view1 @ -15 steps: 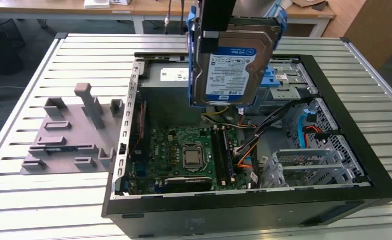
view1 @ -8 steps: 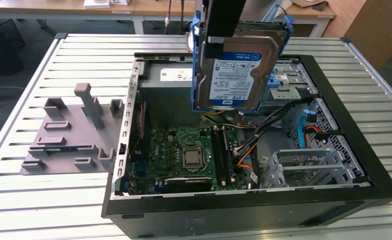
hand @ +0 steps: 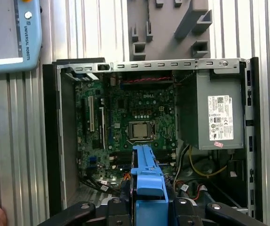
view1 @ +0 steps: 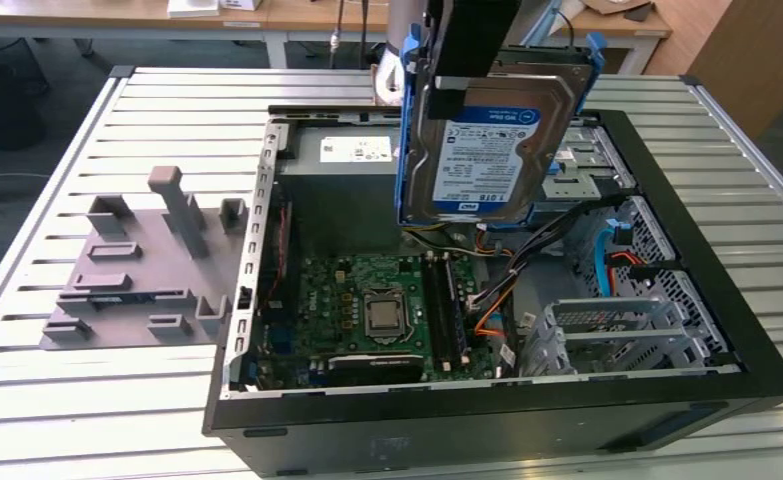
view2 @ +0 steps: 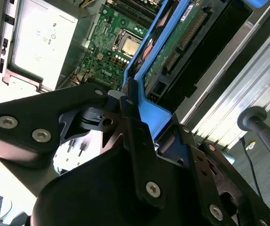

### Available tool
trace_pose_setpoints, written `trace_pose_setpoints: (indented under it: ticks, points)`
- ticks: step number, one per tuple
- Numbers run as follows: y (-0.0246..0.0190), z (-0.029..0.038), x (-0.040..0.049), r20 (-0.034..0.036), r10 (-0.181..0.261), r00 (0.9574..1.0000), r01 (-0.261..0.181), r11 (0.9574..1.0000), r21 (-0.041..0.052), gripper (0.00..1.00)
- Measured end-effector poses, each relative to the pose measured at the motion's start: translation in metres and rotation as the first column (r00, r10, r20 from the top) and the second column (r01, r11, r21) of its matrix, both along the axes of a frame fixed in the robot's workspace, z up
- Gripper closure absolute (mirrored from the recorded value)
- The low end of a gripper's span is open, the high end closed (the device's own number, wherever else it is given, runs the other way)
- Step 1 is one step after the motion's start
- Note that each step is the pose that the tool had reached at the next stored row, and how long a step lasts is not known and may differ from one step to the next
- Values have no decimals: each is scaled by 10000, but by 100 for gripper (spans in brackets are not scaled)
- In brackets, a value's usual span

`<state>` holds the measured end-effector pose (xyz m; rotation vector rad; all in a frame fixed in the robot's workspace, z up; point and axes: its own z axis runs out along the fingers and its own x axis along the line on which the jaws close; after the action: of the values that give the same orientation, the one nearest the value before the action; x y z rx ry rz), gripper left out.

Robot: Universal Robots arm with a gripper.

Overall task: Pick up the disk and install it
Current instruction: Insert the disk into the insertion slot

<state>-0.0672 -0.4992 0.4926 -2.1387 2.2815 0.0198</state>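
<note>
Gripper [view1: 471, 65] clamping disk [view1: 487, 150], held upright above open computer case [view1: 498, 410]

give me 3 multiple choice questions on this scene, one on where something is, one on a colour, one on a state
1. Where is the disk relative to the open computer case?
A resting down inside it
B in the air above it
C lying beside it

2. What colour are the disk's side rails?
A red
B yellow
C blue

3. How do the jaws of the gripper stand?
A shut on the disk
B open and empty
C shut on nothing

Answers:
1 B: the exterior view shows it hanging on edge over the case's inside.
2 C: blue strips run along its edges in the exterior view and both wrist views.
3 A: the jaws clamp its upper end, and nothing else holds it up.
</note>
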Motion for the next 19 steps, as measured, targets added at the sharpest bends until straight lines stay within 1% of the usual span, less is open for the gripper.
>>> trace_pose_setpoints:
  ticks: [2, 3, 5, 12, 14, 19]
  points:
    - [-2, 0, 0, 0, 0, 10000, 0, 10000, 1, 64]
    - [-10, 0, 1, 0, 2, 10000, -2, 10000, 0, 64]
    - [-35, 0, 1, 0, 1, 10000, -1, 10000, 0, 64]
    - [-161, -1, 8, 0, 1, 10000, -1, 10000, 0, 64]
    - [-184, -2, 17, 1, 1, 10000, -1, 10000, 1, 64]
    - [-220, -5, 74, 0, 1, 10000, -1, 10000, 0, 64]
